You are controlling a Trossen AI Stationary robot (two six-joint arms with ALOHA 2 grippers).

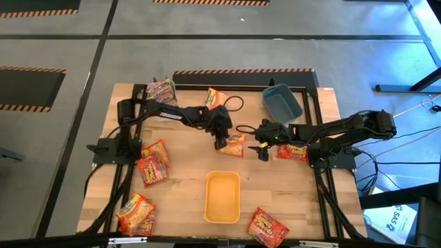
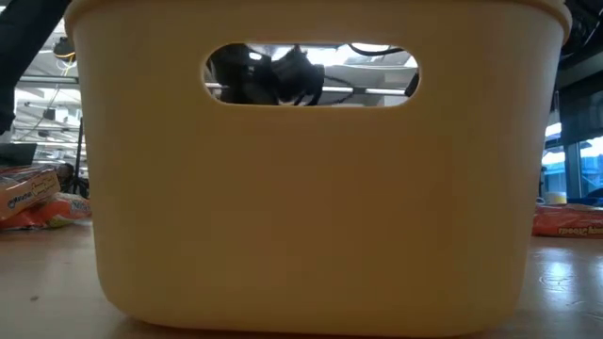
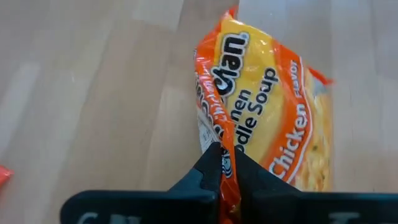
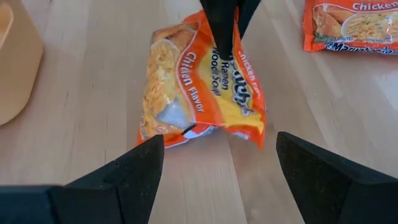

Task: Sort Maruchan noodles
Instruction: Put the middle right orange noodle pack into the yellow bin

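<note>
The orange-yellow chicken packet (image 1: 236,143) lies at the middle of the wooden table (image 1: 186,186), between the two grippers. Judged from its look, it is light, with a crinkly and probably slippery plastic film over a brittle noodle block. Film of this kind gives under pressure, and the block may crack if it is squeezed flat-on. The preferred hold is therefore the sealed edge or a pinched fold of film, not the block itself.

The left gripper (image 3: 227,177) is clamped on exactly such a fold at one short end of the packet. The right wrist view shows its fingers (image 4: 225,25) pressed together with the wrapper bunched between them. A hold at one end is expected to let the packet hang and swing when raised.

The packet's long axis runs away from the left gripper, roughly in line with that arm's reach. The printed face is up. In the high view the packet lies roughly along the table's length, slightly tilted.

The right gripper (image 4: 219,168) hovers just beside the packet's far end with its fingers spread wide and holding nothing.

Further out, the yellow bin (image 1: 222,197) stands near the table's front edge, and the blue bin (image 1: 282,102) stands near the rear right corner. Other packets lie scattered: one (image 1: 293,151) just beside the right arm, several (image 1: 151,165) on the left side, and one (image 1: 267,227) at the front.
</note>
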